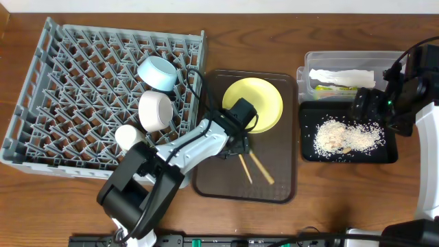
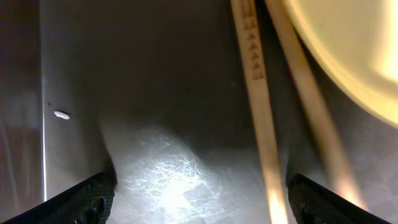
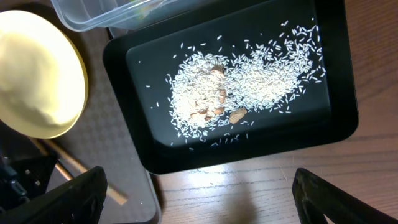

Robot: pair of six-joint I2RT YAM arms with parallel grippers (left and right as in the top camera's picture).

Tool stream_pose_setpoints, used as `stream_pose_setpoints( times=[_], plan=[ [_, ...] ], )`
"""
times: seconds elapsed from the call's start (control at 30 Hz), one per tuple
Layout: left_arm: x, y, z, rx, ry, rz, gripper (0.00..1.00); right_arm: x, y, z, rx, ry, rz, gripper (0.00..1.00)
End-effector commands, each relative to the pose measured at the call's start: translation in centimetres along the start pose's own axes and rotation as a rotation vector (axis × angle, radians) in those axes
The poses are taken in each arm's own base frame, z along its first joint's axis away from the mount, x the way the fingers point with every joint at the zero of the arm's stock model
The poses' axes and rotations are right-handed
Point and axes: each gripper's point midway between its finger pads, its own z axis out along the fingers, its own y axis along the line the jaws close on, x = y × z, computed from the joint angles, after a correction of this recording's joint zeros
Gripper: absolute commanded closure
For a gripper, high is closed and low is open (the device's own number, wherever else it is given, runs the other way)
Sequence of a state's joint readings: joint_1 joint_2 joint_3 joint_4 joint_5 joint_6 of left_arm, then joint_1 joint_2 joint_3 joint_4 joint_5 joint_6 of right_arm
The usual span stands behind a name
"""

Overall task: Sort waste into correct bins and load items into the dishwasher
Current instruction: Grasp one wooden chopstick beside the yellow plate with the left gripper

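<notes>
My left gripper is open and low over the brown serving tray, at the far end of the two wooden chopsticks; one chopstick lies just inside its right finger. The yellow plate lies beside them. The light blue bowl, white bowl and cream cup sit in the grey dish rack. My right gripper is open and empty above the black tray, which holds rice crumbs. The clear tub holds the white napkin and wrapper.
The dark brown serving tray lies between the rack and the two bins. One rice grain lies on it near my left finger. Bare wooden table runs along the front.
</notes>
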State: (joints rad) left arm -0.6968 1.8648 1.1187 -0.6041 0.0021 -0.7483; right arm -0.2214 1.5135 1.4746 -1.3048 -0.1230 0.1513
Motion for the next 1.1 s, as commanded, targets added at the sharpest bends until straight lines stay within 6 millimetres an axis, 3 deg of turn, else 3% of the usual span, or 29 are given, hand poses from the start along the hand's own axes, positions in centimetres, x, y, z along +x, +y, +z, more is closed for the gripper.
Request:
stream_pose_setpoints(
  times=[0.0,0.07,0.23,0.5,0.63,0.8,1.07],
  plan=[
    [1.1,0.7,1.3,-0.036,0.051,-0.009,0.07,-0.4,0.1,-1.0,-0.013,-0.033,0.008,0.07],
    [1.3,0.9,1.4,-0.046,0.06,-0.008,0.09,-0.4,0.1,-1.0,-0.013,-0.033,0.008,0.07],
    [1.5,1.1,1.4,-0.054,0.067,-0.008,0.43,-0.4,0.1,-1.0,-0.013,-0.033,0.008,0.07],
    [1.5,1.2,1.4,-0.054,0.066,-0.009,0.79,-0.4,0.1,-1.0,-0.012,-0.032,0.008,0.07],
    [1.3,1.2,1.3,-0.058,0.059,-0.005,0.89,-0.4,0.1,-1.0,-0.012,-0.032,0.008,0.08],
    [-0.3,1.2,-0.2,-0.042,0.019,0.071,0.92,-0.3,0.1,-1.0,-0.012,-0.028,0.008,0.08],
    [-4.1,1.3,-7.3,0.03,-0.093,0.273,0.92,-0.3,0.1,-1.0,-0.012,-0.029,0.008,0.08]
  ],
)
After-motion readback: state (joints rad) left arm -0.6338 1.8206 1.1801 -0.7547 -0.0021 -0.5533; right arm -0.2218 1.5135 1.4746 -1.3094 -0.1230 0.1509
